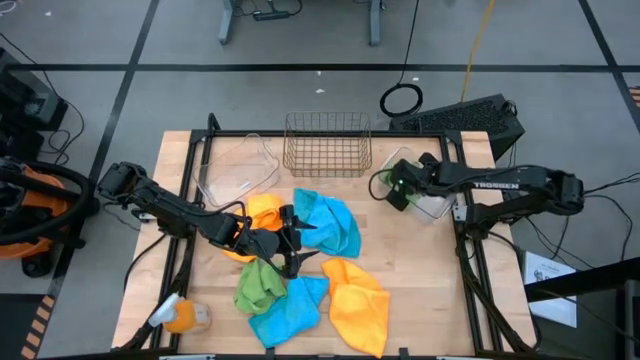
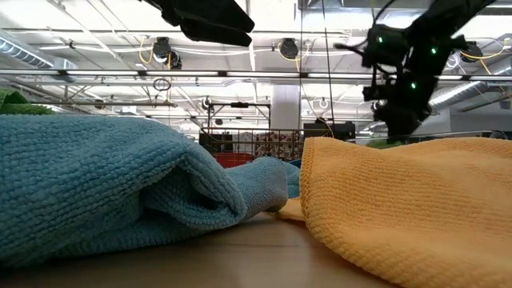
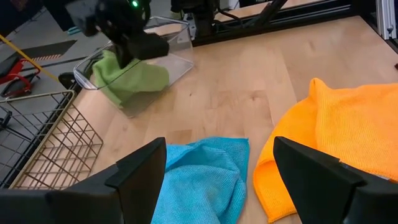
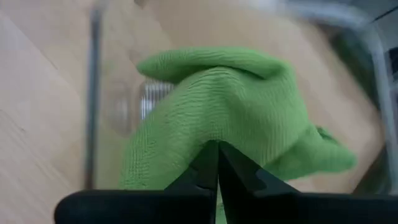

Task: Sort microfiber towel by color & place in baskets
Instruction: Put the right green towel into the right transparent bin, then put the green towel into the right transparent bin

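Okay, I see my right gripper (image 4: 217, 163) pinched shut over the green towel (image 4: 236, 106) lying in the clear bin (image 1: 425, 190) at the counter's (image 1: 420, 280) two o'clock. My left gripper (image 1: 292, 243) hovers wide open at center, among blue (image 1: 330, 222), orange (image 1: 358, 300) and green towels. The wire basket (image 1: 328, 145) sits at twelve.

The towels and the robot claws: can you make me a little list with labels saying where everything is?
Right claw: shut, over the green towel in the clear bin on the right
Left claw: open, above the towel pile mid-table
Wire basket: no towel seen in it
Left clear bin: no towel seen in it
Loose on table: two blue towels, two orange towels, another green towel
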Robot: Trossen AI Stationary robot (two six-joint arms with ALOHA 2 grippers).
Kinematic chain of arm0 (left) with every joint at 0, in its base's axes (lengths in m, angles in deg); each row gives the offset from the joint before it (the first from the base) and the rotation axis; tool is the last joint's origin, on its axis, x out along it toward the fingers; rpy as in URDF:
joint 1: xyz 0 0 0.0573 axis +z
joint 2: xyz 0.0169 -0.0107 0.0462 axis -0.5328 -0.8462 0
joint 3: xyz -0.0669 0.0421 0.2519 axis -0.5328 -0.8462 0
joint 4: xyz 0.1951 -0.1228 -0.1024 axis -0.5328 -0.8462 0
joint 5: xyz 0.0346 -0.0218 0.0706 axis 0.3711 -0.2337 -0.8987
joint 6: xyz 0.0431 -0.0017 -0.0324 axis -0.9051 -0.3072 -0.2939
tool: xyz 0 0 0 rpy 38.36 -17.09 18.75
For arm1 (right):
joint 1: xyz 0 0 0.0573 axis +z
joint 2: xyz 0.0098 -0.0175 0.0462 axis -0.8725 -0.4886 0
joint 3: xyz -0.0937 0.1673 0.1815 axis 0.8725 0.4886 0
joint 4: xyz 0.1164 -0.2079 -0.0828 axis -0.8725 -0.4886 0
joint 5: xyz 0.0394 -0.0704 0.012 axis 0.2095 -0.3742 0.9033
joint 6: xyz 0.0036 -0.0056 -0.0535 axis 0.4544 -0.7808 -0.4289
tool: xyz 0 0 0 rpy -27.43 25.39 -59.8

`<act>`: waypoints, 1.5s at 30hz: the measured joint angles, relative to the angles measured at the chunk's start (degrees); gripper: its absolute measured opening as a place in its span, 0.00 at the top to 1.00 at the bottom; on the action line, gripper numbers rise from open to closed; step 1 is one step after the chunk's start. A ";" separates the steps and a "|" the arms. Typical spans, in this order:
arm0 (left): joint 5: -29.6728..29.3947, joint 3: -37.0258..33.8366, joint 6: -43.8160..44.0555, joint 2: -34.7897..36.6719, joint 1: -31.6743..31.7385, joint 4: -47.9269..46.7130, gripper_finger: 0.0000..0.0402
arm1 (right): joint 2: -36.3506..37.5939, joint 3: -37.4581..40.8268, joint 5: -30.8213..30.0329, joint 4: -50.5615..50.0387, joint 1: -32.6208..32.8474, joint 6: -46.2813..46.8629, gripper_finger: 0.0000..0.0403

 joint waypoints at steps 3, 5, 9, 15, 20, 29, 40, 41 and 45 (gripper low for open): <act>0.00 0.00 0.00 0.00 0.00 0.00 0.25 | 0.14 3.14 0.25 1.85 -0.72 0.29 1.00; 0.00 0.00 0.00 0.00 0.00 0.04 0.25 | 0.20 4.50 0.34 3.01 -0.84 0.39 1.00; 0.00 0.00 0.00 0.00 0.02 0.04 0.25 | 0.20 5.88 2.75 4.29 -0.84 0.43 1.00; 0.00 0.00 0.04 0.00 0.01 0.02 0.25 | 0.67 5.88 5.30 4.02 -0.84 0.25 1.00; 0.01 0.00 0.06 0.00 0.00 0.00 0.25 | 2.93 5.88 3.90 3.90 -0.82 0.74 0.99; 0.04 0.00 1.20 0.00 0.01 -0.48 0.25 | 11.40 5.88 3.13 0.22 -0.80 3.42 0.88; 4.65 0.00 14.86 -0.02 -3.36 -13.98 0.25 | 23.72 5.91 1.13 9.71 10.94 7.46 0.78; 4.60 0.00 17.12 -0.02 -4.05 -15.68 0.25 | 24.29 5.91 0.92 11.88 12.48 6.90 0.78; 4.52 0.00 24.93 -0.02 -8.00 -21.82 0.25 | 23.96 5.91 0.87 22.37 19.63 4.05 0.78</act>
